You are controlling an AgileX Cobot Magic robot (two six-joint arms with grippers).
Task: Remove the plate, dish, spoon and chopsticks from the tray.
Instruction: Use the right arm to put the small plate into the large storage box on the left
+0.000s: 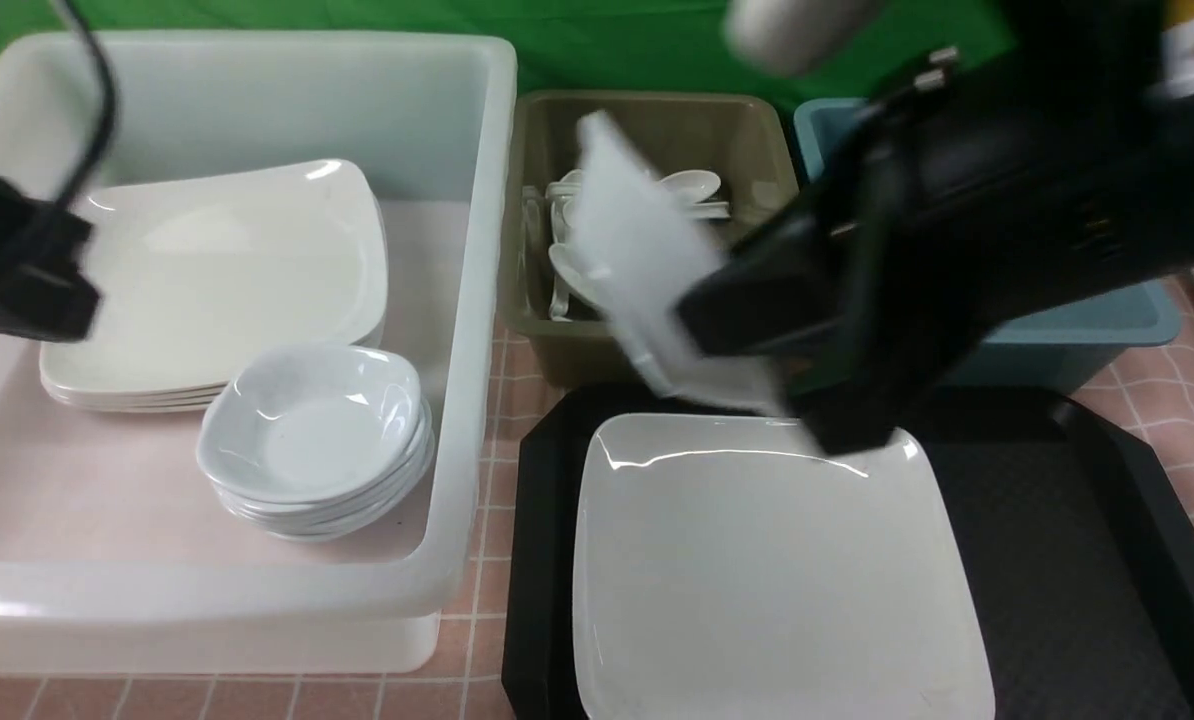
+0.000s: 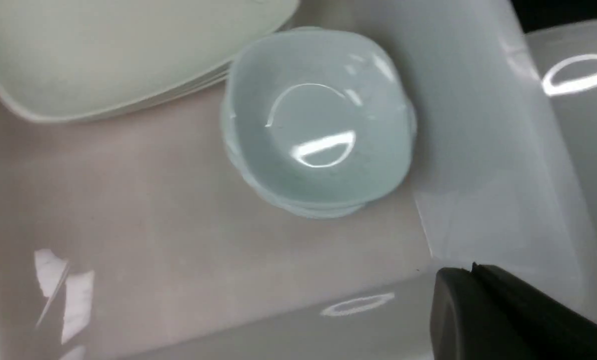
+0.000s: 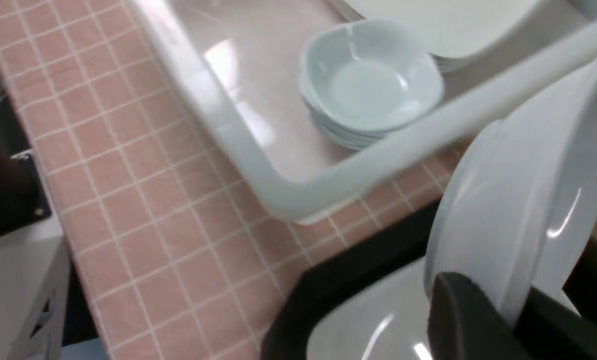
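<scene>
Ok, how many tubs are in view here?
3: a white tub on the left, an olive tub in the middle behind the tray, and a blue tub on the right, largely hidden by the right arm.

Above the far edge of the plate, the dish is a motion-smeared white shape, and the right gripper clamped on it is too blurred to show its fingertips. That arm hides part of the plate's far edge and most of the blue tub beyond. The plate's near edge and the tray run off the picture.
</scene>
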